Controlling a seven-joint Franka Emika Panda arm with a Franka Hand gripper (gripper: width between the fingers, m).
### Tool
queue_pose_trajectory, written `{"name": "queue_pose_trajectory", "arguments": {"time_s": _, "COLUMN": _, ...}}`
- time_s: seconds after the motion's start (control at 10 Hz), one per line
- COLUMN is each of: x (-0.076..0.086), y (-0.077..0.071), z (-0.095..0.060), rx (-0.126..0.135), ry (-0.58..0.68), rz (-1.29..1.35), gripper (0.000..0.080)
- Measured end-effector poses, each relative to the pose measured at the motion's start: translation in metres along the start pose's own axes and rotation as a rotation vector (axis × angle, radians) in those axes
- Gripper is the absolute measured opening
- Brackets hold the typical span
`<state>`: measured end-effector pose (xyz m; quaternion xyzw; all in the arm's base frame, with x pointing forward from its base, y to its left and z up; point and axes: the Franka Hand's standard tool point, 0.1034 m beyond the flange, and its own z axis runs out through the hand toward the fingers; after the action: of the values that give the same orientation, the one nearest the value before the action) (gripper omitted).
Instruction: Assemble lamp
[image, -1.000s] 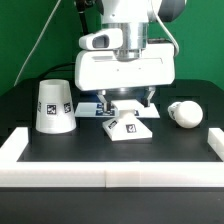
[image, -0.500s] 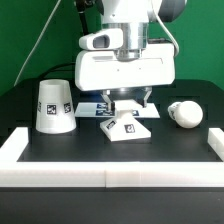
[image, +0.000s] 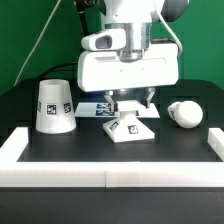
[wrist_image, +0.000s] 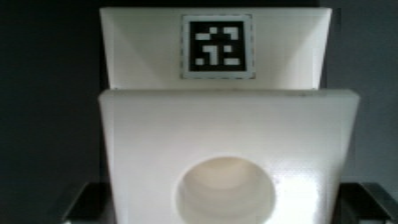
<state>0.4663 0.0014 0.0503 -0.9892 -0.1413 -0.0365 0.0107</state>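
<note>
A white robot arm (image: 125, 55) reached down over the middle of a black bench (image: 160, 148). Its claw (image: 129, 109) hung low over the lamp's base (image: 128, 130), a low square white block with sloped sides and a black-and-white square tag on its near slope. The base sat flat on the bench, close to the centre of the scene.

In the wrist view the base (wrist_image: 222, 115) filled most of the picture, with a tag on its far slope and a round socket hole (wrist_image: 226, 190) in its flat top. The two dark fingertips (wrist_image: 86, 205) showed at either side of the base, so the base lay between them. They pressed on the base.

The shade (image: 54, 105), a white cup-like cone with tags on its wall, stood wide end down on the exterior view's left, apart from the base. The bulb (image: 185, 113), round and white, lay on the exterior view's right, also apart from the base.

The marker board (image: 92, 107) lay flat just behind the base, partly hidden by it. A thick white rail (image: 110, 170) ran along the near edge of the bench and turned up both sides.
</note>
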Motion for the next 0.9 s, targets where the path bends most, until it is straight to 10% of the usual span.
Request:
{"name": "queue_pose_trajectory", "arguments": {"time_s": 0.6, "x": 0.098, "y": -0.051, "z": 0.006, "rx": 0.024, "ry": 0.041, "rz": 0.103, "gripper": 0.0535}}
{"name": "queue_pose_trajectory", "arguments": {"time_s": 0.9, "x": 0.122, "y": -0.057, "z": 0.007, "rx": 0.028, "ry": 0.066, "rz": 0.159, "gripper": 0.0535}}
